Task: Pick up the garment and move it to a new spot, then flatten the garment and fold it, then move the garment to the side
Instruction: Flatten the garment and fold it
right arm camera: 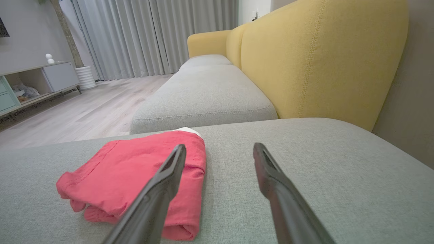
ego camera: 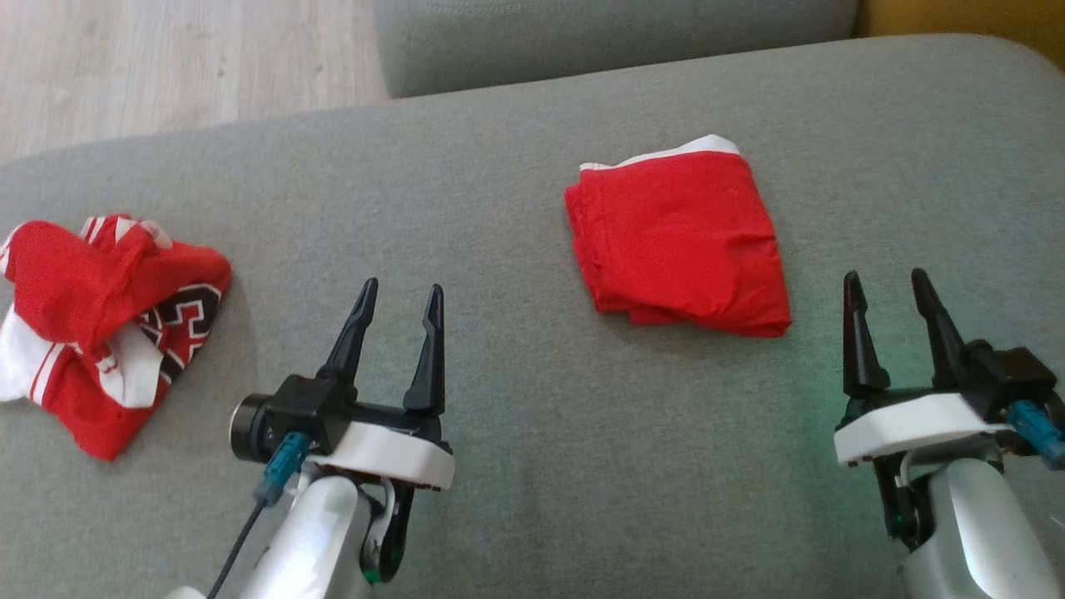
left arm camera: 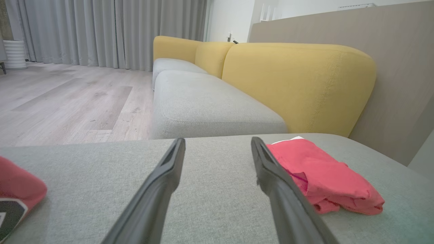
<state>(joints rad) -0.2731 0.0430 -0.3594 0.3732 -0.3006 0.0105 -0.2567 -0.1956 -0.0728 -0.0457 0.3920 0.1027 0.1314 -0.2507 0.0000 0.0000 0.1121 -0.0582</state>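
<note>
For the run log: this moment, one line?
left gripper: open, empty | right gripper: open, empty | folded garment: on cushion | second garment: crumpled

Your work surface is a grey sofa cushion [ego camera: 516, 466]. A folded red garment [ego camera: 682, 241] lies flat on it, right of centre. A crumpled red, white and black garment [ego camera: 100, 324] sits at its left edge, well apart.

Folded and down: the red garment [ego camera: 678, 241] lay as a compact, roughly square packet, flat on the grey seat cushion [ego camera: 516, 466], toward 1 o'clock in the head view. A white band [ego camera: 666, 155] peeked out along its 12 o'clock edge. Stacked layers showed down the 9 o'clock side, a touch uneven. The top face was mostly smooth, with soft creases toward 4 o'clock, and the near edge slanted down toward 5 o'clock.
</note>
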